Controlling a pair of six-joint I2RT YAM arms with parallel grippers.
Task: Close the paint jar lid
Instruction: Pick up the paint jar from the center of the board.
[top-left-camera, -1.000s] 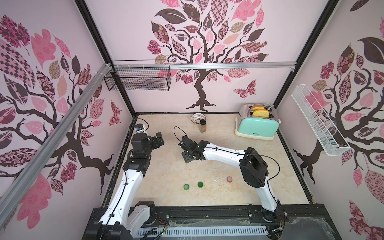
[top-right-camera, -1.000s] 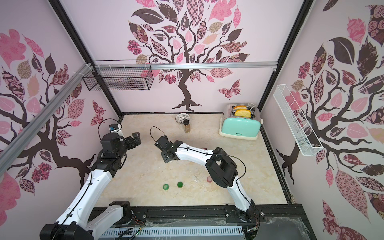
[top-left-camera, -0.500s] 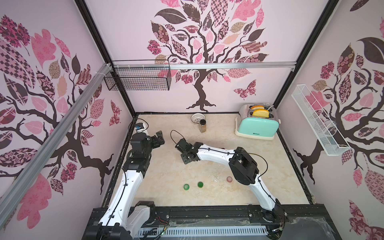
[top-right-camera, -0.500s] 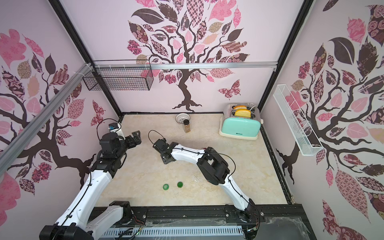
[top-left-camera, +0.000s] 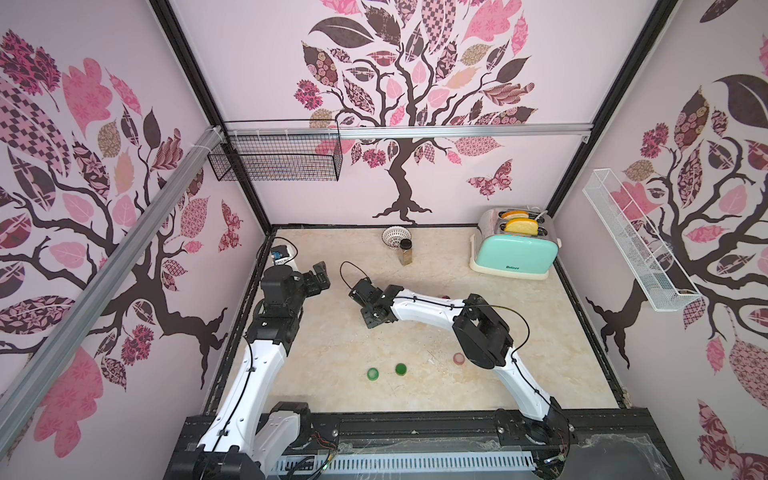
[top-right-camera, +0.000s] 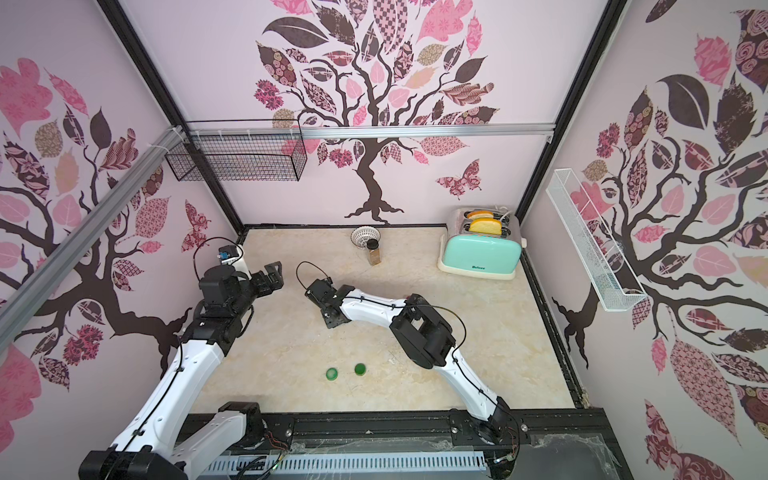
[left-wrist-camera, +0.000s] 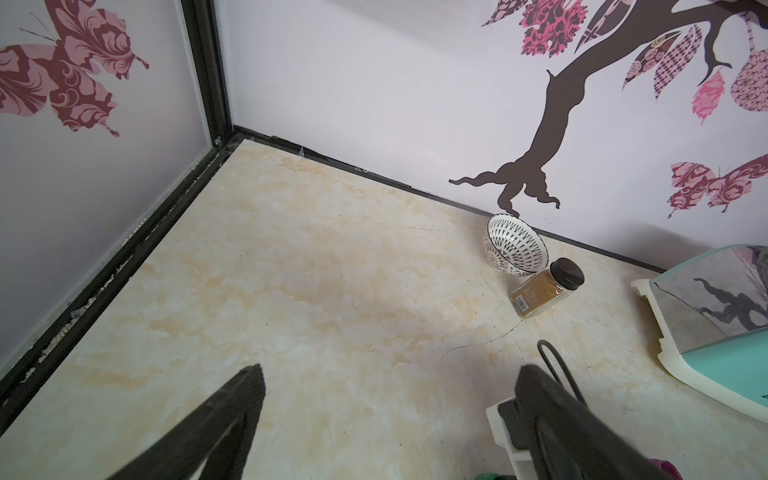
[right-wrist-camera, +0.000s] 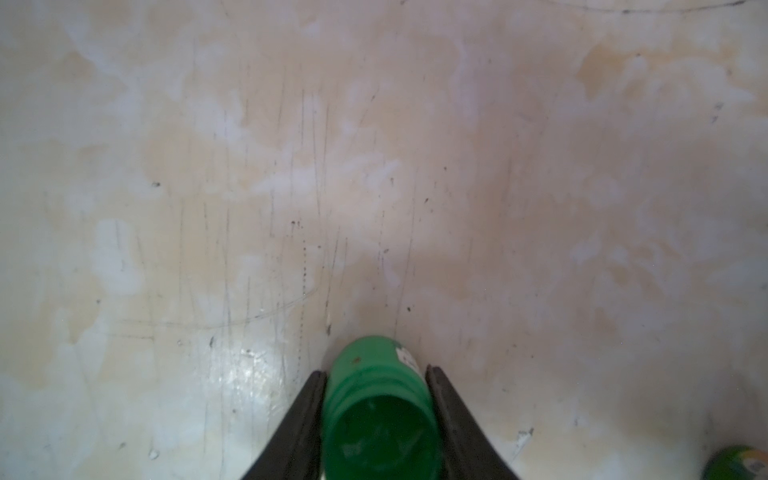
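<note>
- Right gripper (right-wrist-camera: 376, 371) clamped on an open green paint jar (right-wrist-camera: 380, 415), black fingers (right-wrist-camera: 303, 415) pressed to both sides just under the threaded neck, uncovered mouth facing the wrist camera.
- In both top views, reaching low over the marble-look table (top-left-camera: 332, 353); jar hidden beneath the gripper there.
- Left gripper (left-wrist-camera: 390, 370) spread wide and holding nothing, raised off the table to the left of the right gripper, well apart from it.
- On the table on the robot-base side of the right gripper, well apart: one green round (top-left-camera: 372, 374), a second green round (top-left-camera: 400, 369) just beside it, and a pink lid (top-left-camera: 458, 358); cannot tell whether either green piece is the lid.
- Beyond both grippers, by the back wall: patterned bowl (top-left-camera: 395, 236), spice jar (top-left-camera: 405, 252) just beside it, mint toaster (top-left-camera: 515, 253).
</note>
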